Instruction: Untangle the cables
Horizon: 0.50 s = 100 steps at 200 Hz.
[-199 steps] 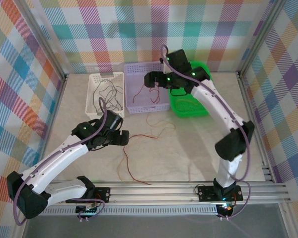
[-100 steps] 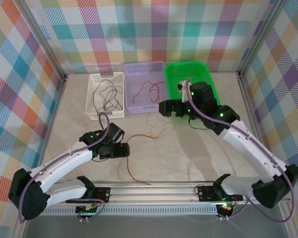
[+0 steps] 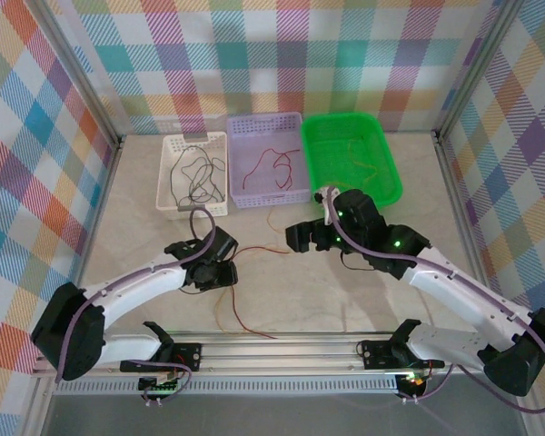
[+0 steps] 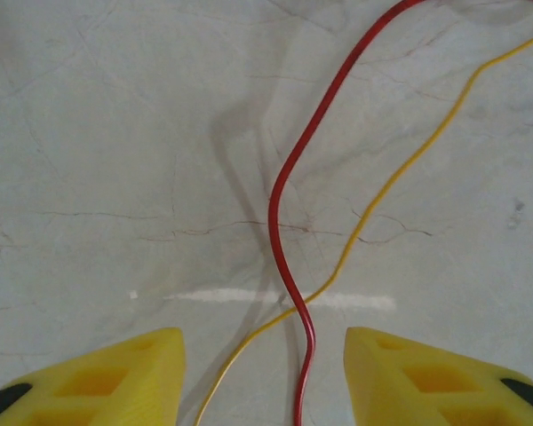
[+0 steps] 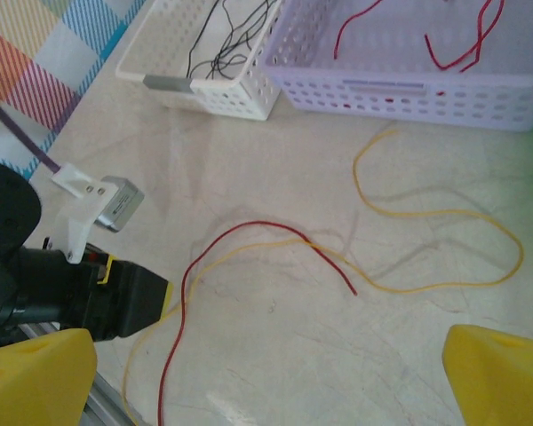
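Left claw (image 4: 262, 359) open, low over bench (image 4: 89, 133), fingers (image 4: 115, 373) astride the crossed red cable (image 4: 280, 204) and yellow cable (image 4: 400, 173), neither gripped. Right claw (image 5: 266, 359) wide open above the same pair, further out. Far side: black cables (image 5: 222, 35) in white basket (image 5: 222, 99), red cables (image 5: 462, 44) in lilac basket (image 5: 480, 93)

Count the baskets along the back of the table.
3: white basket on the left, purple basket in the middle, green basket on the right, side by side. None seems hidden.
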Each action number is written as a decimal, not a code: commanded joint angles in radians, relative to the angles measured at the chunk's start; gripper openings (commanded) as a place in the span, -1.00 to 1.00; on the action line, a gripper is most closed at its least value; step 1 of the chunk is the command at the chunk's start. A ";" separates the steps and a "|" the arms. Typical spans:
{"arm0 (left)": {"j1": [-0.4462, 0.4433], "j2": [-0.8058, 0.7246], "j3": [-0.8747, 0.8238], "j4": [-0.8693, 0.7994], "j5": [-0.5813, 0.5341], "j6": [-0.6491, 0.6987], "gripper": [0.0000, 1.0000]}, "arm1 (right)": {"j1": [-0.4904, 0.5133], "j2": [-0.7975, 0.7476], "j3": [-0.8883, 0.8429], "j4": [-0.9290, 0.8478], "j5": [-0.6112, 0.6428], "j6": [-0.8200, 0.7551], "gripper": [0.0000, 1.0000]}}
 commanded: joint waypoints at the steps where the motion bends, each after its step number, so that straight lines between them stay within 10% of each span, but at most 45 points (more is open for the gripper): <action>1: 0.006 0.032 -0.010 0.044 -0.026 -0.008 -0.09 | 0.037 -0.022 -0.018 0.049 0.037 0.025 1.00; 100: 0.005 0.149 -0.006 0.124 -0.057 -0.018 -0.40 | 0.128 -0.032 -0.064 0.062 0.098 0.054 0.99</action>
